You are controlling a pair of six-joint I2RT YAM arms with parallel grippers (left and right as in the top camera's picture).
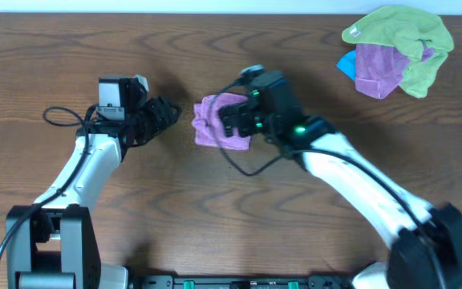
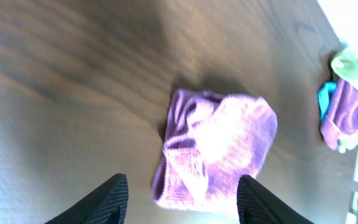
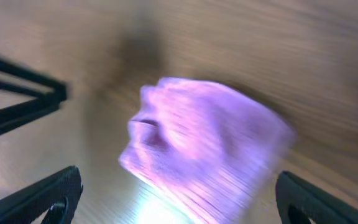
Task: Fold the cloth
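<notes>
A small purple cloth lies bunched and folded on the wooden table, also in the left wrist view and blurred in the right wrist view. My right gripper hovers over the cloth's right half, open, its fingers wide on either side and nothing held. My left gripper sits just left of the cloth, open, its black fingertips spread with the cloth's near edge between and beyond them.
A heap of green, purple and blue cloths lies at the back right of the table, seen at the right edge of the left wrist view. The left arm's cable loops in the air along the arm.
</notes>
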